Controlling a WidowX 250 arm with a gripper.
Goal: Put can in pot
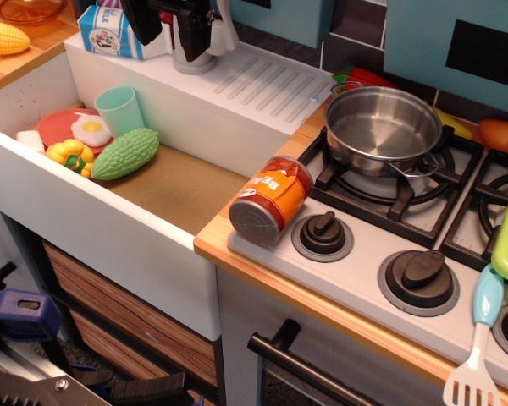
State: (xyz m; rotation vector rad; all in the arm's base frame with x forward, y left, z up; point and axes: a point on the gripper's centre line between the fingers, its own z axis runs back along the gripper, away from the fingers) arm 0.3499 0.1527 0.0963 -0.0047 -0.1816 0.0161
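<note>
Can (271, 201) is seen lying on its side at the stove's front left corner, beside a knob (323, 234), apart from the pot (383, 127) on the rear-left burner. The gripper (180, 30) is held high over the sink's back ledge; its jaws are parted wide. A grasp across the label, not the ribbed ends, would be advised, since the can may roll toward the sink (173, 182). Toy food is crowded in the sink's far corner; a spatula (478, 338) is laid at the stove's right.
</note>
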